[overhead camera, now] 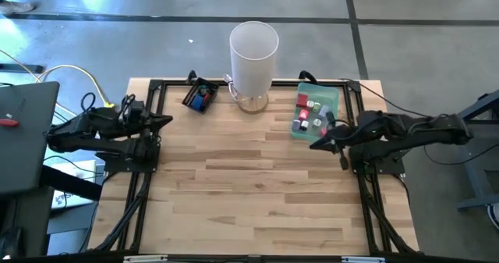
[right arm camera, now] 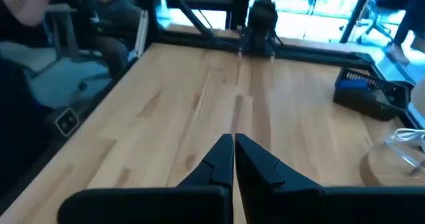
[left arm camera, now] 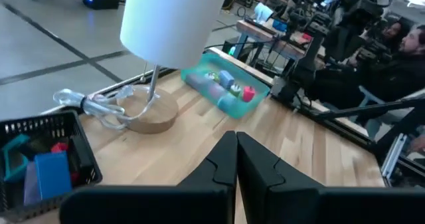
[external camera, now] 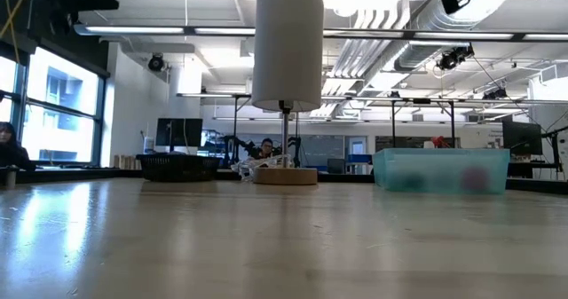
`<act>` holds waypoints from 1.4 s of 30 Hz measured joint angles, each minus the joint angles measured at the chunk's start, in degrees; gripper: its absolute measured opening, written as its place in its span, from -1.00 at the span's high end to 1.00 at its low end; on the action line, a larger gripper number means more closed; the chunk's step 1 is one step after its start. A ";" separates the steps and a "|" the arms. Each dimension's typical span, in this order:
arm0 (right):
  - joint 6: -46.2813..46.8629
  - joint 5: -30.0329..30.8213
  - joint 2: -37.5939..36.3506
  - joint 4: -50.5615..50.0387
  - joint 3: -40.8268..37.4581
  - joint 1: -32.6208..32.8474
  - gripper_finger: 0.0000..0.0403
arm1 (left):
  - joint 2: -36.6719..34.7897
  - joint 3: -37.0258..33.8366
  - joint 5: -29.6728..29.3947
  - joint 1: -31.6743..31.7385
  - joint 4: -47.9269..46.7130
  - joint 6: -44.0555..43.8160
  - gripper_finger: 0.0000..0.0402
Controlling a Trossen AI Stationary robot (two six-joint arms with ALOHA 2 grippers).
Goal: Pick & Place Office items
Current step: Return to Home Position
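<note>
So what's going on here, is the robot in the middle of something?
Nothing is being handled right now. Both arms are moving, raised at the sides of the table, the left tool and right tool shut, holding nothing. The small office items lie in the green tray and the black tray by the far edge.

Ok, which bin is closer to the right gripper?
The translucent green bin, just beside the right gripper; the black mesh bin sits away from it, on the lamp's far side.
</note>
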 joint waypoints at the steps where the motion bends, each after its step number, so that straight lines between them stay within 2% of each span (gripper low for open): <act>1: 0.00 -0.51 -2.02 1.31 -1.90 -0.53 0.98 | -0.99 -1.15 -0.13 0.00 0.23 -0.32 1.00; 5: -0.03 -0.31 -10.10 8.70 -9.76 -3.86 0.99 | -4.16 -4.95 -0.14 0.01 1.13 -0.18 1.00; 8: 0.40 -4.80 -15.49 12.60 -14.72 -7.08 0.98 | -5.11 -7.53 0.15 0.01 3.85 -0.15 1.00; 10: 2.04 -7.19 -18.91 13.72 -17.45 -9.02 0.98 | -5.05 -8.77 0.67 0.01 4.93 0.21 1.00; 16: 9.12 -7.52 -25.18 20.03 -26.26 -12.07 0.98 | -5.09 -12.40 2.72 0.01 7.41 1.66 1.00; 22: 11.12 -7.48 -25.95 29.15 -34.13 -12.22 0.98 | -5.08 -17.14 8.72 -0.01 16.50 6.55 1.00; 28: 13.11 -7.46 -25.58 37.47 -39.45 -12.17 0.99 | -5.09 -18.27 14.88 0.01 16.29 12.16 1.00; 35: 15.10 -7.26 -25.56 34.44 -40.42 -12.17 0.99 | -5.07 -22.63 15.38 -0.01 18.18 13.00 1.00; 42: 14.14 -7.49 -25.56 34.63 -40.46 -12.17 0.99 | -5.09 -30.42 17.37 -0.01 29.59 16.47 1.00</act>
